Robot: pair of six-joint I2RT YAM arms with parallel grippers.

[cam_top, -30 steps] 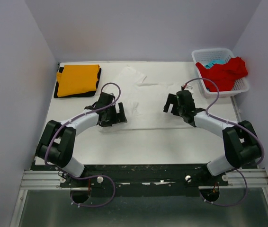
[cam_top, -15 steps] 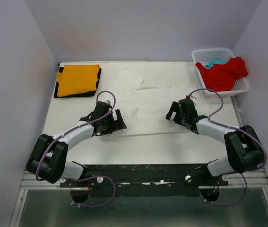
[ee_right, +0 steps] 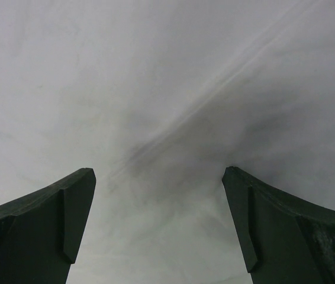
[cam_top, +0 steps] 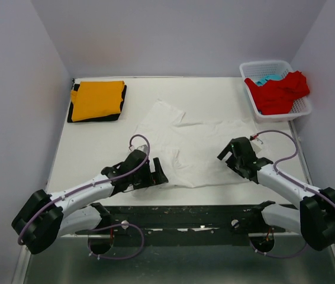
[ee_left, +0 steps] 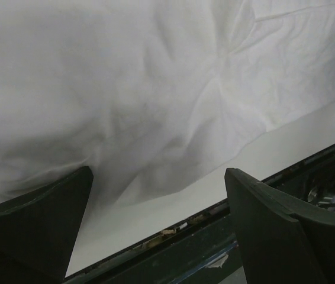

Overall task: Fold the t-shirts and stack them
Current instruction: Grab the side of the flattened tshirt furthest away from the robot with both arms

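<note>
A: What lies at the far left of the table [cam_top: 90,148]?

B: A folded orange t-shirt [cam_top: 96,100]. It lies on a black t-shirt [cam_top: 71,116], of which only the dark edges show around it.

A: And the left gripper [cam_top: 157,173]?

B: It is low at the near edge of the table, at the near left part of the white t-shirt [cam_top: 191,139]. In the left wrist view its two fingers [ee_left: 43,219] are spread wide, and nothing is held between them. The wrinkled white cloth lies beyond the tips, with a strip of bare table and the dark table edge on the near side.

A: Where is the white shirt exactly?

B: In the middle of the table, spread out but not flat. One sleeve points to the far left, and the near hem is close to the front edge.

A: The right gripper [cam_top: 228,154]?

B: It is over the right part of the same shirt. In the right wrist view the fingers [ee_right: 49,219] are also apart, and only smooth white cloth fills the space between them. I cannot tell if the tips touch the cloth.

A: And at the far right?

B: A white lattice basket [cam_top: 247,66] stands in the far right corner. A red t-shirt [cam_top: 277,92] lies in it and hangs over its rim, and a bit of a light blue t-shirt [cam_top: 267,78] shows behind the red one.
</note>
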